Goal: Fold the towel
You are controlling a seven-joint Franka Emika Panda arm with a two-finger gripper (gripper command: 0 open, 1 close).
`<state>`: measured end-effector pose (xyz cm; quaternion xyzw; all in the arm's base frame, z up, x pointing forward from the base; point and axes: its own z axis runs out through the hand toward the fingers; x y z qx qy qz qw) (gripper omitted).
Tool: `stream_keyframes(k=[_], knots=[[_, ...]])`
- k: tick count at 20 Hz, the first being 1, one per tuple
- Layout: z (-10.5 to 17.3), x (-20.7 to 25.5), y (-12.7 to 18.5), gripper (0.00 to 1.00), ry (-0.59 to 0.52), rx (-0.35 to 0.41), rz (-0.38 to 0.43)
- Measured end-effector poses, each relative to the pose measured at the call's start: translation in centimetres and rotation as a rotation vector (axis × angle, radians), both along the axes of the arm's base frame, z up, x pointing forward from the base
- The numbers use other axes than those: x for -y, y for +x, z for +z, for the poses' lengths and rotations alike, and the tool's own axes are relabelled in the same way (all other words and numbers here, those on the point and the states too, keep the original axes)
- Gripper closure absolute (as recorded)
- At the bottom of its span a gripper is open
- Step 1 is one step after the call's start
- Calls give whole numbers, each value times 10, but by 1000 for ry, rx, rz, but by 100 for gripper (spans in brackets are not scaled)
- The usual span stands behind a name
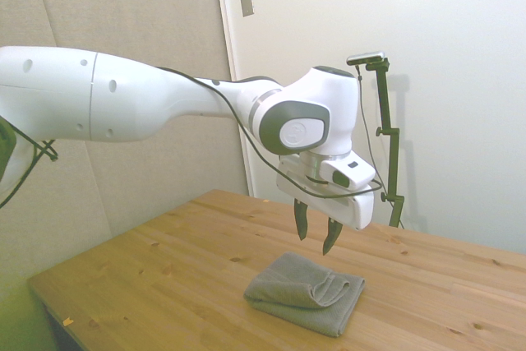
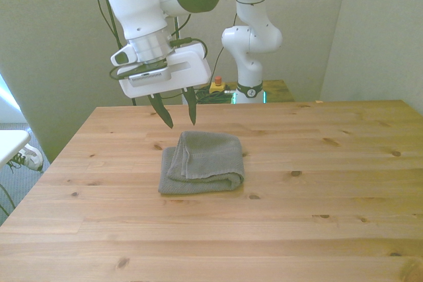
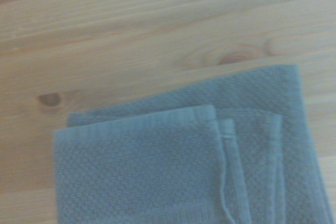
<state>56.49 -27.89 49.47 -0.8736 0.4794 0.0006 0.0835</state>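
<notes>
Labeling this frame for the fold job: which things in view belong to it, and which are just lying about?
Job:
- towel, gray, already folded, lying on the table
- claw, open, empty, above the towel's far edge

Just there:
- wooden table
- red-topped button behind the table
- shoe on the floor, front view's left

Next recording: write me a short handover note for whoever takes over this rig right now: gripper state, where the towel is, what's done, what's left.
Gripper: open, empty, hanging above the table, clear of the cloth.
Towel: lies on the wooden table just below and slightly in front of the gripper, already doubled over into a compact bundle. The side view shows a rolled fold at one end, and the wrist view shows stacked layers with hemmed edges staggered.
Done: the towel looks folded and released.
Left: probably nothing but backing the arm away. If a neater result is wanted, the top layer sits slightly askew and could be squared up.
</notes>
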Motion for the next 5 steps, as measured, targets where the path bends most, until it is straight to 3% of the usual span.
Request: stream_keyframes(k=[5], knots=[[45,-77,-39,0,-121,22,-28]])
